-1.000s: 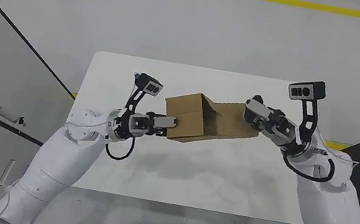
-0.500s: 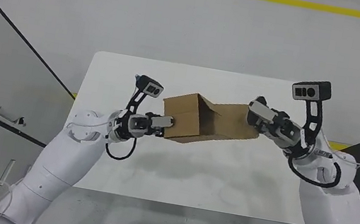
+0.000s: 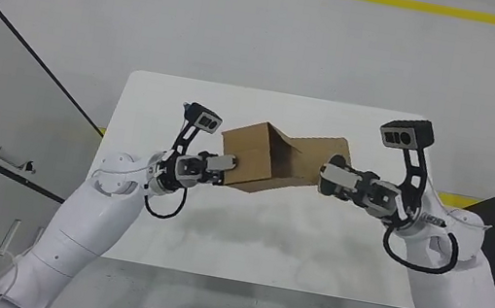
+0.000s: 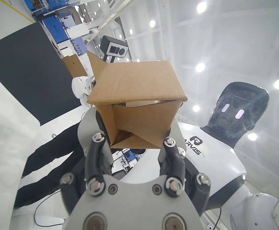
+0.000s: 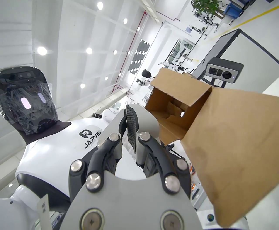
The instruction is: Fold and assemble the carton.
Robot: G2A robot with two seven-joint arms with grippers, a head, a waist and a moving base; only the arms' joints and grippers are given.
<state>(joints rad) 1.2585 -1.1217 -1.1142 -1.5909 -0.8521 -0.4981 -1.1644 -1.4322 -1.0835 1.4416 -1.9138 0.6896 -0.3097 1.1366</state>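
Now L claw tight on carton, R claw closed beside it.

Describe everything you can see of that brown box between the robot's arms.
The carton is plain brown corrugated cardboard, half assembled: a squared tube, open at the ends, with one big flap spread toward the right arm. It hangs tilted above the white table. The left gripper is shut on one end; the right gripper, shut and empty, sits beside the flap.

Bright, even overhead light; ceiling lamps flare in wrist views; straight lines bow near edges.
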